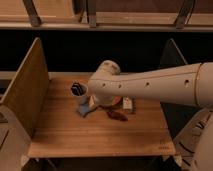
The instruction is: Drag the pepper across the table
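Note:
The pepper (118, 115) is a small dark red, long shape lying on the wooden table (100, 137), just right of the middle. My white arm (150, 86) reaches in from the right and bends down over the middle of the table. The gripper (99, 102) hangs below the arm's end, just left of the pepper and among the other items. Most of it is hidden by the arm.
A white round cup (78, 90) stands left of the arm's end. A blue cloth-like item (85, 109) lies below it. A small white packet (128, 104) and an orange item (118, 100) lie just behind the pepper. Wooden side panels (27, 85) wall both table ends.

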Controlling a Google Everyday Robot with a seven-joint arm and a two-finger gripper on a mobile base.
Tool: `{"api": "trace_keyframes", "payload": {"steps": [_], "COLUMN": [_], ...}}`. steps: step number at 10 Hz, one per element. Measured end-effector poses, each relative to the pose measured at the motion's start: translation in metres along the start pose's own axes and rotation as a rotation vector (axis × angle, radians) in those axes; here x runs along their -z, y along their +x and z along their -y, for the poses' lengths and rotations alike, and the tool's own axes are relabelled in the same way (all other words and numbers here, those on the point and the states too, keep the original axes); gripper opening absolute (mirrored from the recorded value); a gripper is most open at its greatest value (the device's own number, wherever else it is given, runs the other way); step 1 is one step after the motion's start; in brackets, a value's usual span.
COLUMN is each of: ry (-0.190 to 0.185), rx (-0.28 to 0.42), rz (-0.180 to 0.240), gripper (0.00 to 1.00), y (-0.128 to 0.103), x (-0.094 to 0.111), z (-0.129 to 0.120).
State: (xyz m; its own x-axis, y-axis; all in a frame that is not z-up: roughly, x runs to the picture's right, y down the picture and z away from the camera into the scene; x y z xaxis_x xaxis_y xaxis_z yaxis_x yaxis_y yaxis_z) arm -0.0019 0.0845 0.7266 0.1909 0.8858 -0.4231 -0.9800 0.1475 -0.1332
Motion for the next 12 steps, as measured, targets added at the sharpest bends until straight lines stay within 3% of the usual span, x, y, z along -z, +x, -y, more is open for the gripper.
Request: {"api": "trace_keyframes", "payload": {"steps": [2, 4, 6, 10, 12], "ry": [-0.002, -0.03, -0.096, -0.259, -0.278], "rx": [0.004, -0.009, 0.021, 0.173, 0.192], "rz": [-0.03, -0.058, -0.095, -0.142, -0.145], "gripper": [0.65, 0.65, 0.65, 0.65, 0.65], "y": [0.004, 0.006, 0.012, 0.027, 0.029], "x": [-0.016, -0.03, -0.048, -0.063, -0.064], "z": [0.025, 0.042, 0.049, 0.03, 0.027]}}
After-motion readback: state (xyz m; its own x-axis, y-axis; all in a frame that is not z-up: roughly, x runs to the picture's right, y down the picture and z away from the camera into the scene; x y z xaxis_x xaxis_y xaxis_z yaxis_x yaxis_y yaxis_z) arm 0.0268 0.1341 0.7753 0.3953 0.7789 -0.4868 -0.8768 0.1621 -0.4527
